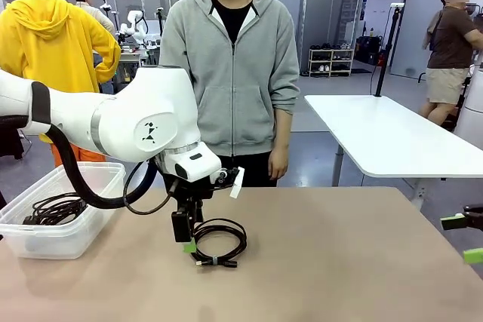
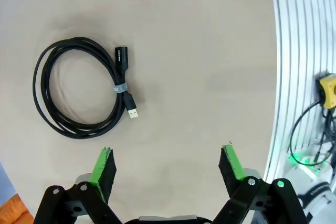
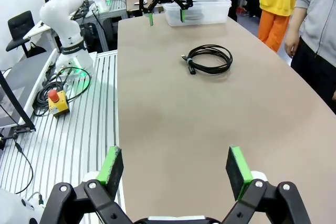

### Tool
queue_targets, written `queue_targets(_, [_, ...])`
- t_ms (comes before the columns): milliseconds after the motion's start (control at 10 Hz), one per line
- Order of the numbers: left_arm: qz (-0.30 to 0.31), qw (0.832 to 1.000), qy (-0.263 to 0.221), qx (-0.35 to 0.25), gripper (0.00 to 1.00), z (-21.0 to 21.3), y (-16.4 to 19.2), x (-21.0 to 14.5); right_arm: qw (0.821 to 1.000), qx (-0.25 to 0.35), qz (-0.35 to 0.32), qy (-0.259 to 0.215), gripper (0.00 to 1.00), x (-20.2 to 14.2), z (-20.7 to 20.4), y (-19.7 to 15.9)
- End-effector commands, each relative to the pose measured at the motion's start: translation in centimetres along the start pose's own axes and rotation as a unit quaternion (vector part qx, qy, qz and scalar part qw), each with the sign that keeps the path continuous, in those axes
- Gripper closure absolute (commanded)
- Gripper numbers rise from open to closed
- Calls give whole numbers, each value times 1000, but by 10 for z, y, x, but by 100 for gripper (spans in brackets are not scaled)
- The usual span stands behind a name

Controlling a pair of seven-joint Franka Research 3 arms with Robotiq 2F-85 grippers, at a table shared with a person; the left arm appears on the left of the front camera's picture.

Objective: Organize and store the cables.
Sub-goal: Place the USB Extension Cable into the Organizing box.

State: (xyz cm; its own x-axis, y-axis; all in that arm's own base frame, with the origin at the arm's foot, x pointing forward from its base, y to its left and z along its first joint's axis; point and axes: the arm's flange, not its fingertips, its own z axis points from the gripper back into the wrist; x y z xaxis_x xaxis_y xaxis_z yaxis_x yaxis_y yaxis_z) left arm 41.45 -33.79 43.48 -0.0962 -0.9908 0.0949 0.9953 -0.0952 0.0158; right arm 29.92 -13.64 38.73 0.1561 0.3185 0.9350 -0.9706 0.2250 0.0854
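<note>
One black coiled cable (image 1: 219,241) lies flat on the tan table (image 1: 339,277), bound by a small tie, with its USB plug ends beside the coil. My left gripper (image 1: 189,240) hangs open well above the table at the coil's left edge. In the left wrist view the cable (image 2: 77,95) lies up and to the left of the open left gripper (image 2: 168,165), outside its fingers. More black cables (image 1: 54,208) rest in a clear plastic bin (image 1: 92,186). My right gripper (image 3: 175,167) is open and holds nothing, far from the cable (image 3: 210,59); it also shows as the right gripper (image 1: 463,239) at the table's right edge.
A person in a grey hoodie (image 1: 232,73) stands at the far side with arms down. The clear bin (image 3: 197,7) sits at the table's left end. A white table (image 1: 392,133) stands behind at the right. Beside the table runs a ribbed metal base (image 3: 79,129) with an emergency stop box (image 3: 56,102).
</note>
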Motion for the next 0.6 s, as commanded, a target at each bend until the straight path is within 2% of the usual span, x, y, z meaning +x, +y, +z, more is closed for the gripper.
queue_targets(0, [-4, 1000, 2, 2, 0, 3, -2, -4, 1000, 3, 4, -3, 0, -1, 1, 1])
queue_targets(200, [-1, 1000, 0, 0, 0, 0, 0, 1, 1000, 3, 4, -3, 0, -1, 1, 1])
queue_targets(500, [41, 999, 4, -9, 0, -24, 7, 14, 1000, 3, 4, -3, 0, -1, 1, 1])
